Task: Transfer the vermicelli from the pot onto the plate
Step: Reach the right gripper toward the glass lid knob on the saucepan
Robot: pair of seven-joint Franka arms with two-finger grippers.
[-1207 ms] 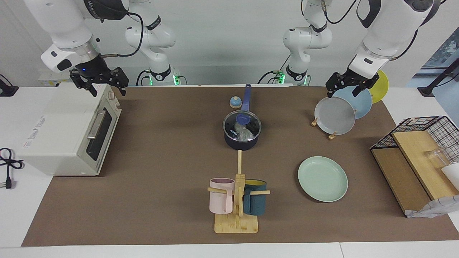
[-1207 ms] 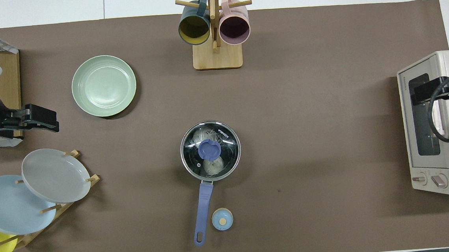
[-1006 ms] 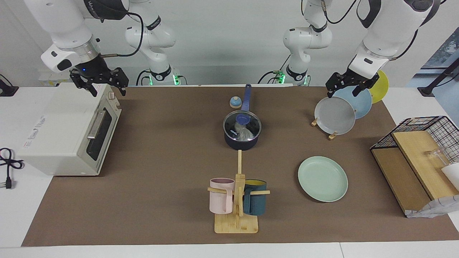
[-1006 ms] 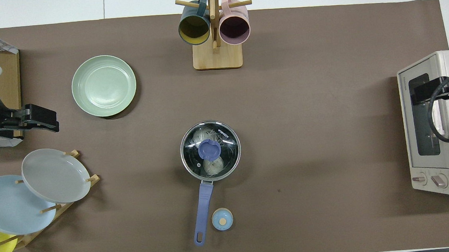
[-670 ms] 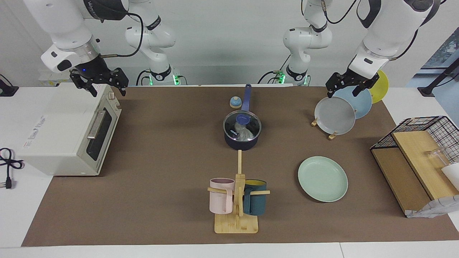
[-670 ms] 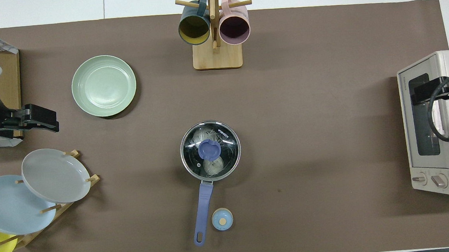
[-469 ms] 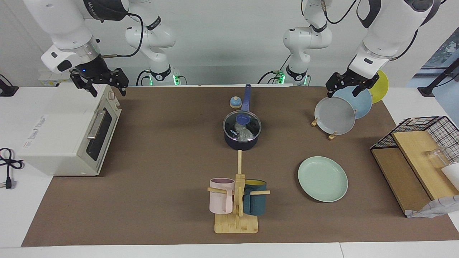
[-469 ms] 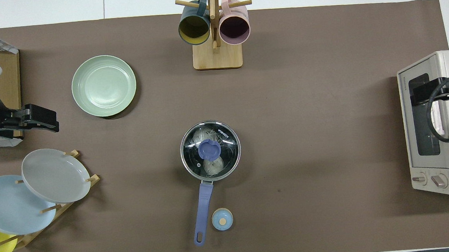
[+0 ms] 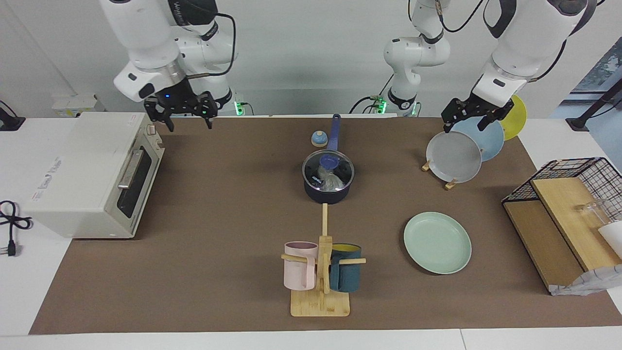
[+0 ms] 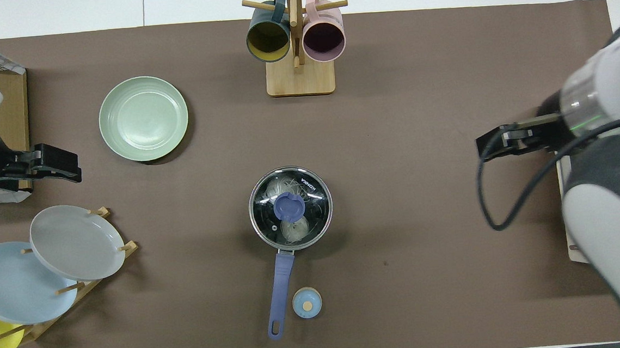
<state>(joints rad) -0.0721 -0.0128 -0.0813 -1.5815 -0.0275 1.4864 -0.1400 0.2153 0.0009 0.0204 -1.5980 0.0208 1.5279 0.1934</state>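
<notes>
Facing view showed the right gripper (image 9: 183, 119), fingers apart, over bare mat; left gripper (image 9: 467, 118) open over the rack, waiting. Vermicelli (image 10: 291, 229) lay in the lidded pot (image 9: 326, 193); lid (image 10: 290, 208) likely first, plate (image 9: 437, 242) bare.

Wall (image 9: 301, 53): plain pale grey-white, rising above the robots' end of the table.
Table (image 9: 19, 291): white top, bare at both ends and along the edge farthest from the robots.
Mat (image 9: 218, 218): brown, covering most of the tabletop.
Floor (image 9: 600, 68): glimpsed at the left arm's end, blue-grey.
Light: even and soft, casting only faint shadows on the mat.
Cable (image 9: 9, 221): black, lying on the white top at the right arm's end.
</notes>
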